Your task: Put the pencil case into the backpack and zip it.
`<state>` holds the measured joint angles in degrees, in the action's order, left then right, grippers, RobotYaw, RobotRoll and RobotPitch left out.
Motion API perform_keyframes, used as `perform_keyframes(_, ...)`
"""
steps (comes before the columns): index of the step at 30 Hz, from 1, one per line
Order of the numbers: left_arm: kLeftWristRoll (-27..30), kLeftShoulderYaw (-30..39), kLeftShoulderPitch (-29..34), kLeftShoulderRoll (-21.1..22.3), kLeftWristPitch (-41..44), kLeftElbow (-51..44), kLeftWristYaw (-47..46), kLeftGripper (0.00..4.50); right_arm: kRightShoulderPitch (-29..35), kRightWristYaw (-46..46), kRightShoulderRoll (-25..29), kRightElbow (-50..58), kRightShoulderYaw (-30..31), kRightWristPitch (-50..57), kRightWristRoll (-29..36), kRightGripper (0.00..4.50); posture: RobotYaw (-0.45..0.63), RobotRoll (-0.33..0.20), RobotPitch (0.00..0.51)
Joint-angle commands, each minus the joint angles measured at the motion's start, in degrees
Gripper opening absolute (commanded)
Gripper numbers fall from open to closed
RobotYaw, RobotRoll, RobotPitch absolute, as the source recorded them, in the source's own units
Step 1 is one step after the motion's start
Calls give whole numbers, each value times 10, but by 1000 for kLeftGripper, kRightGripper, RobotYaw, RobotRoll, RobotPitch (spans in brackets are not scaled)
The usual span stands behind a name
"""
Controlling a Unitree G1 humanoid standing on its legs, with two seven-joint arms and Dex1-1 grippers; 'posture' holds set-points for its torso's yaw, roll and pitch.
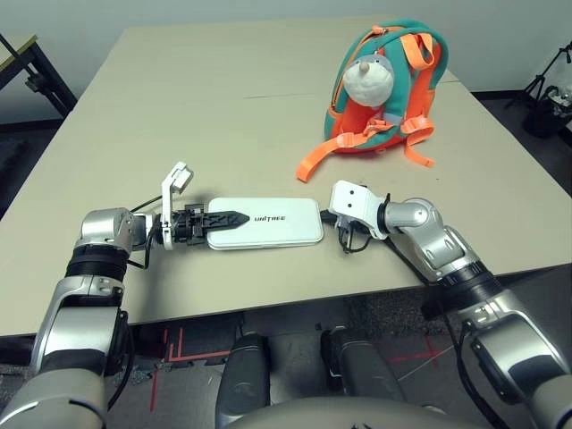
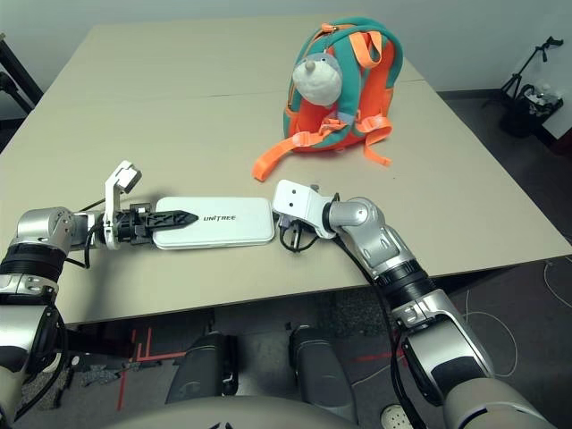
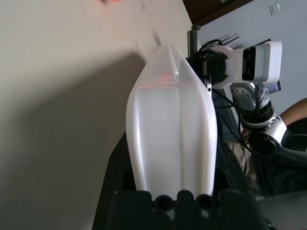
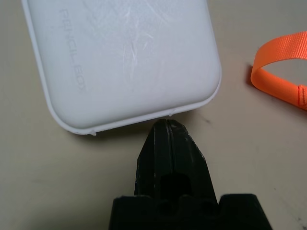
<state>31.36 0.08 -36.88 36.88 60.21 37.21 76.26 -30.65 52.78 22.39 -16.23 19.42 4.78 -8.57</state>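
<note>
Table (image 1: 179,89): beige top, takes most of the head views.

Backpack (image 1: 384,89): upper right of the frame, standing with the plush head (image 1: 369,79) facing the robot. Orange straps trail toward centre; one loop of strap (image 4: 280,67) lies near the case's corner. Whether the zip is open I cannot tell from here.

Case (image 1: 266,222): left end raised off the table at lower centre, well apart from the backpack, lettering up.

Left gripper (image 1: 214,220): at the case's left end. One black finger lies across the top of the case, and in the wrist view the case's end sits between the two fingers down to their root. Fingers appear closed onto it, though I judge the grip fresh, as the case is barely lifted at its left end.

Right gripper (image 4: 169,125): fingers pressed together, holding nothing, tip touching or just short of the case's right edge, probably bracing it against sliding.

Progress: early. Case gripped and raised at one end at most. Left to do: lift fully, carry to the backpack, insert, zip shut.
</note>
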Motion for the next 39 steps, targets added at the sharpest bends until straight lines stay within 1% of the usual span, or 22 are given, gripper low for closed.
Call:
perform_keyframes(1,-30,45,-6,3,-68,31,-88,1346,-10,-34,10,-30,-37,4,12,641,-42,0,86)
perform_keyframes(2,-23,60,-5,0,-73,22,-97,1346,-14,-47,8,-37,-55,14,22,960,-39,0,87)
perform_keyframes(3,-17,68,-4,-2,-75,14,-101,1346,-17,-55,7,-42,-66,21,29,1371,-39,0,87)
perform_keyframes(7,17,125,5,-12,-79,-47,-130,1343,-37,-121,-15,-52,-148,70,81,2906,-37,0,89)
perform_keyframes(8,23,133,7,-15,-77,-58,-137,1328,-38,-127,-16,-52,-157,76,87,3288,-34,0,88)
perform_keyframes(11,53,169,15,-16,-56,-124,-161,1308,-42,-148,-15,-44,-207,113,128,4444,-32,0,88)
perform_keyframes(14,58,192,33,-13,-60,-172,-194,1308,-42,-161,-2,-41,-242,131,155,4500,-36,0,88)
perform_keyframes(18,70,228,56,-14,-66,-215,-234,1307,-52,-181,13,-55,-267,135,168,4500,-37,0,87)
perform_keyframes(22,80,244,77,-10,-63,-245,-250,1307,-77,-222,26,-100,-281,121,161,4500,-24,0,82)
perform_keyframes(28,101,258,97,-8,-54,-277,-268,1307,-110,-247,37,-149,-291,101,165,4500,-6,0,71)
perform_keyframes(33,108,262,99,-5,-62,-276,-277,1307,-166,-273,39,-243,-287,41,154,4500,-7,0,65)
perform_keyframes(34,109,261,97,-6,-66,-274,-278,1307,-179,-275,38,-266,-284,24,152,4500,-12,0,57)
perform_keyframes(39,108,254,86,-8,-76,-260,-278,1307,-232,-278,29,-361,-276,-27,146,4500,-20,0,54)
